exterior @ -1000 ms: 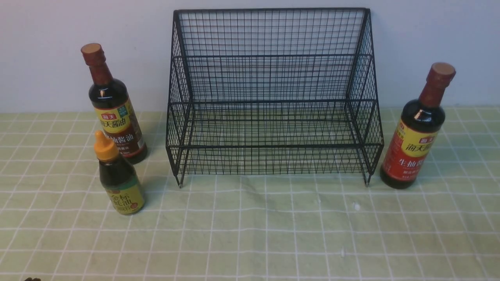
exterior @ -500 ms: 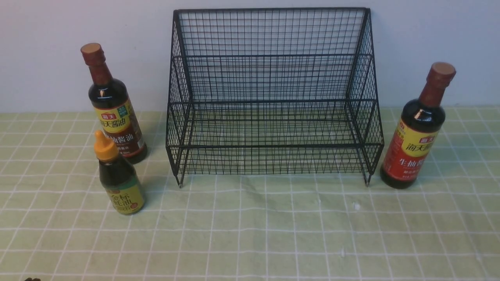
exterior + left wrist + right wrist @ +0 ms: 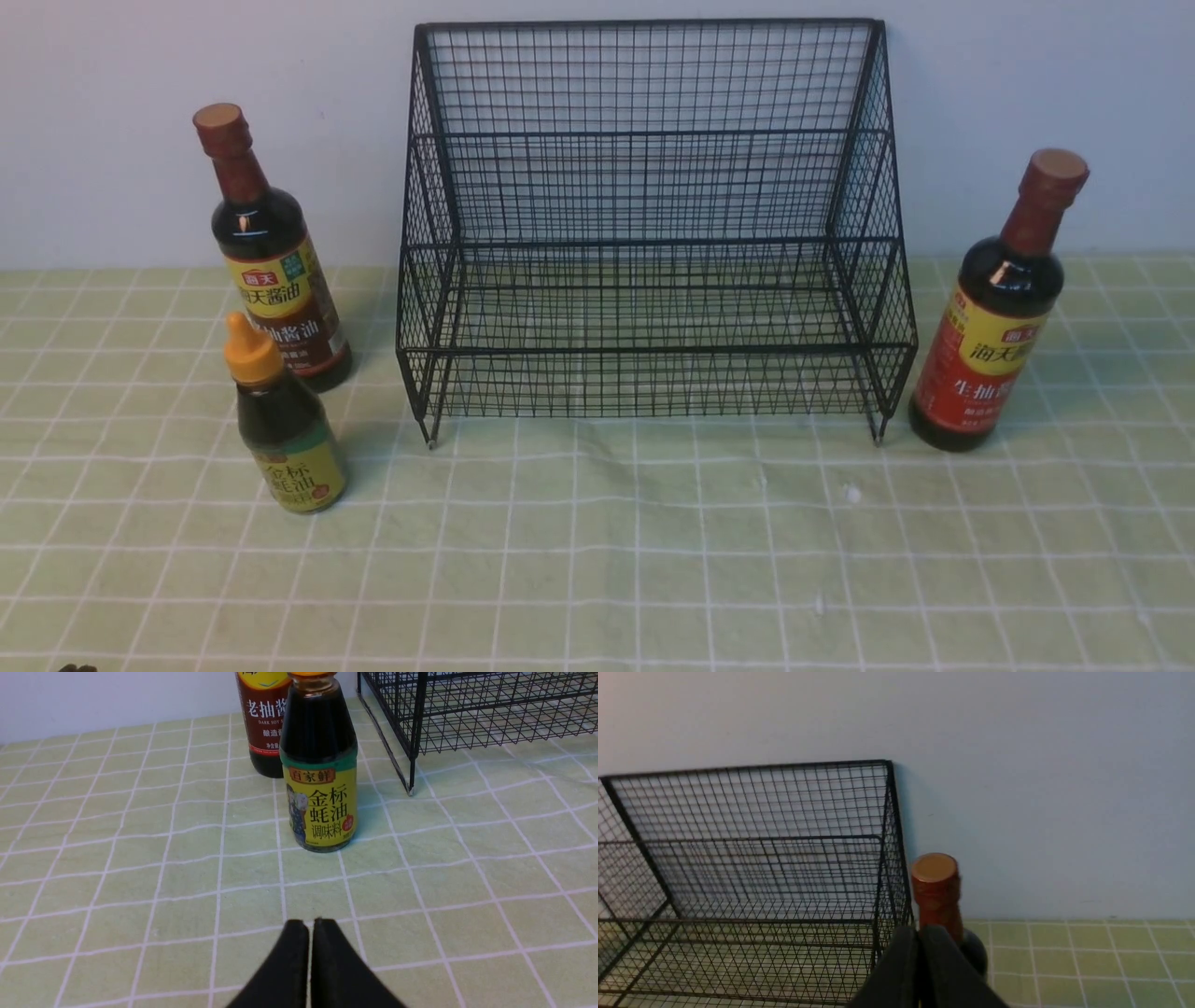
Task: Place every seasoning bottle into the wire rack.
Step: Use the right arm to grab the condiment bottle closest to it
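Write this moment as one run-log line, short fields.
left hand: shut | right hand: shut | wire rack: empty | stage: before first grasp

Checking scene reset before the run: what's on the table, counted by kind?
Tall brown-cap bottles: 2, the left bottle and the right bottle
Short orange-cap bottle: 1
Wire rack: 1, nothing in it
Total: 4
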{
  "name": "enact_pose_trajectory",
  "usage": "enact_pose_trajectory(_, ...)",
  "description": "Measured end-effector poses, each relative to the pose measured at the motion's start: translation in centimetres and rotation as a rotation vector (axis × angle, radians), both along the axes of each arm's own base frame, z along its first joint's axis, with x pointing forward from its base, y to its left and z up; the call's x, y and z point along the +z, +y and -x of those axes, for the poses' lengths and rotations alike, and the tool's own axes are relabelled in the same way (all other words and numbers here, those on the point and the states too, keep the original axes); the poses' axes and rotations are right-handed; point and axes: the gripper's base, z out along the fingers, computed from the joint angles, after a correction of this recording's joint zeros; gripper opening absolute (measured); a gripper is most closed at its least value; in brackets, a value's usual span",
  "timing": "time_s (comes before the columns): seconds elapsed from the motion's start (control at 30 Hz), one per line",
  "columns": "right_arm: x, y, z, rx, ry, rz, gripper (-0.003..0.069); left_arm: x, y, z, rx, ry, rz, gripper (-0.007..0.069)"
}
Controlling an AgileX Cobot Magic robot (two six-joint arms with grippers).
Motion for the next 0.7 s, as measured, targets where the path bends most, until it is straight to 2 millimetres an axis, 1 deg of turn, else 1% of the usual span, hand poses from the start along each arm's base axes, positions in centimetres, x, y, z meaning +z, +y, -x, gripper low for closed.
enact_pose_trajectory(0.07, 0.5, 0.4, -1.6, 0.007, 0.008, 0.001, 0.0019, 0.0, 0.0, 0.0, 0.0, 0.0, 0.0, -0.0007)
enact_pose_trajectory(0.1, 0.8, 0.6, -2.7, 0.011, 0.006, 0.001, 0.0042, 0.0, 0.0, 0.0, 0.0, 0.0, 0.0, -0.0007)
enact_pose_trajectory(0.17, 1.1, 0.9, -4.2, 0.017, -0.003, -0.001, 0.0083, 0.0, 0.0, 0.0, 0.0, 0.0, 0.0, -0.0007)
enact_pose_trajectory(0.2, 1.1, 1.1, -5.0, 0.021, -0.003, -0.001, 0.0113, 0.0, 0.0, 0.0, 0.0, 0.0, 0.0, -0.0007)
enact_pose_trajectory(0.27, 0.8, 1.5, -6.9, 0.033, -0.017, -0.002, 0.0204, 0.0, 0.0, 0.0, 0.0, 0.0, 0.0, -0.0007)
enact_pose_trajectory(0.3, 0.8, 1.5, -7.1, 0.035, -0.017, -0.001, 0.0204, 0.0, 0.0, 0.0, 0.0, 0.0, 0.0, -0.0007)
enact_pose_trajectory(0.33, 0.3, 1.8, -8.3, 0.044, -0.022, -0.002, 0.0279, 0.0, 0.0, 0.0, 0.0, 0.0, 0.0, -0.0007)
enact_pose_trajectory(0.4, -0.6, 2.1, -10.0, 0.057, -0.03, 0.004, 0.0377, 0.0, 0.0, 0.0, 0.0, 0.0, 0.0, -0.0007)
enact_pose_trajectory(0.47, -1.3, 2.1, -10.9, 0.058, -0.029, 0.014, 0.0428, 0.0, 0.0, 0.0, 0.0, 0.0, 0.0, -0.0007)
enact_pose_trajectory(0.5, -2.0, 1.9, -11.5, 0.054, -0.023, 0.019, 0.0473, 0.0, 0.0, 0.0, 0.0, 0.0, 0.0, -0.0007)
enact_pose_trajectory(0.53, -2.0, 1.9, -11.7, 0.052, -0.026, 0.02, 0.0485, 0.0, 0.0, 0.0, 0.0, 0.0, 0.0, -0.0007)
enact_pose_trajectory(0.6, -3.0, 1.4, -12.7, 0.037, -0.012, 0.022, 0.0534, 0.0, 0.0, 0.0, 0.0, 0.0, 0.0, -0.0007)
enact_pose_trajectory(0.7, -4.1, 1.0, -13.6, 0.026, 0.003, 0.035, 0.0565, 0.0, 0.0, 0.0, 0.0, 0.0, 0.0, -0.0007)
